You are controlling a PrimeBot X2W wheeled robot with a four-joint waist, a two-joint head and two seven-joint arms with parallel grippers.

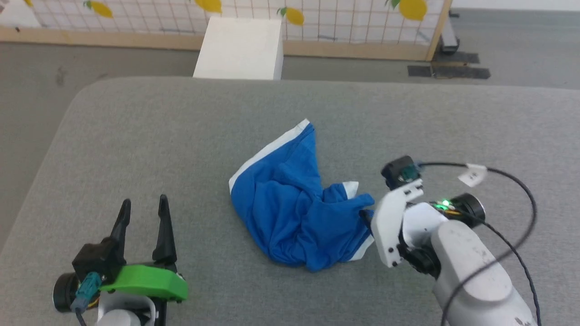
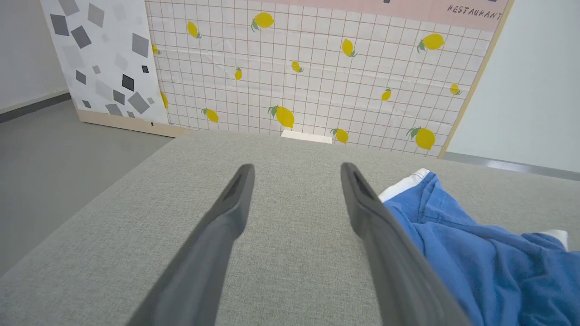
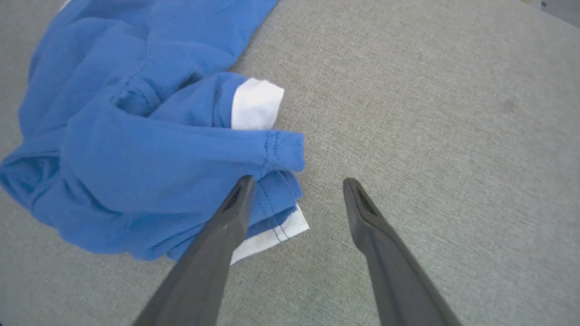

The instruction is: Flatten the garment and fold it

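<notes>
Shorts [image 1: 299,213] lie crumpled at mid pad [image 1: 158,136], white trim at far & near edges. Folds hide the rest, so front vs back can't be told. L gripper [image 1: 144,200] is over pad's near-left part, fingers spread, nothing between them. R gripper [image 3: 298,182] is over pad's near-right part, fingers spread, empty: one tip at a blue hem, contact unclear, other over bare pad. In head view R fingers are mostly hidden behind white wrist bracket [image 1: 389,226]. Both wrist views cut the shorts off at frame edge.
</notes>
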